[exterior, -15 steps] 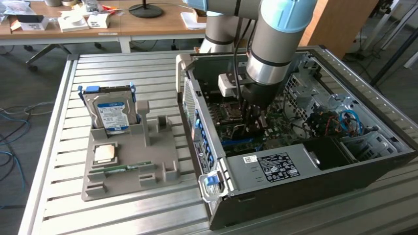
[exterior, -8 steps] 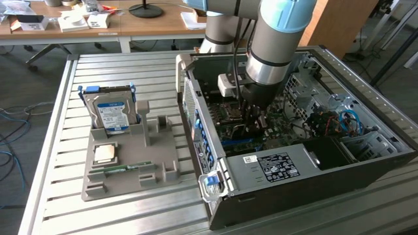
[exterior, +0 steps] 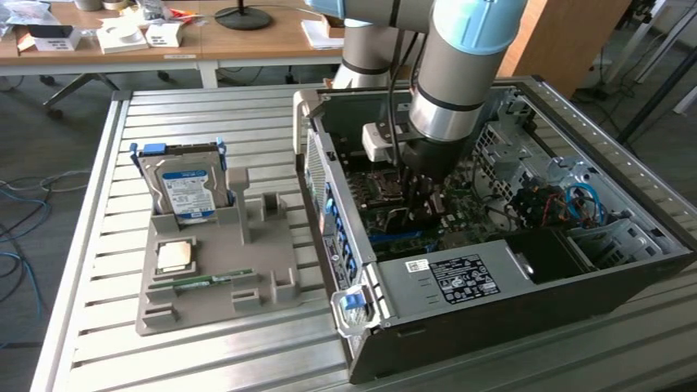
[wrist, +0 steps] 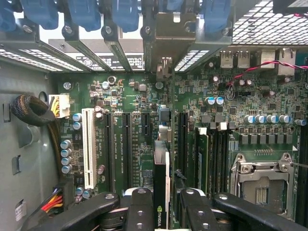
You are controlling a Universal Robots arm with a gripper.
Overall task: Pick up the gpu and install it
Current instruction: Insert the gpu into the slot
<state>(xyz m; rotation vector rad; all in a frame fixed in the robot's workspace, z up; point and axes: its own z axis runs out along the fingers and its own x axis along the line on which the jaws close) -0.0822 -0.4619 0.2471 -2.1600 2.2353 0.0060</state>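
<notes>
Taking the open computer case [exterior: 610, 269] as the landmark and reading the exterior view from its left: close by the case's left on the slatted metal table [exterior: 98, 245] sits a grey parts holder [exterior: 256, 278]. A hard drive with a blue-and-white label [exterior: 185, 189] stands upright in a slot at its far end, and nearer the camera lie a square chip [exterior: 175, 256] and a narrow green memory stick [exterior: 205, 282]. The holder stands just beside the case's side wall. A blue latch [exterior: 352, 301] shows at the case's near left corner, with the grey power supply and its black label [exterior: 463, 278] along the near side. The arm [exterior: 463, 65] comes down from above into the middle of the case, over the green motherboard [exterior: 392, 224]. Farther to the exterior view's right inside the case are blue cables [exterior: 583, 204] and drive bays. In the wrist view, the gripper [wrist: 161, 204] is closed on the gpu [wrist: 160, 180], its black fingers [wrist: 141, 211] pressing on both faces of the thin card, which is seen edge-on and standing upright. The card sits directly above the motherboard, in line with the long black slots [wrist: 126, 144] next to the white slot [wrist: 88, 142], its bracket end pointing toward the case's rear openings with their blue clips [wrist: 84, 12]. Whether the card's edge is touching a slot cannot be told.
</notes>
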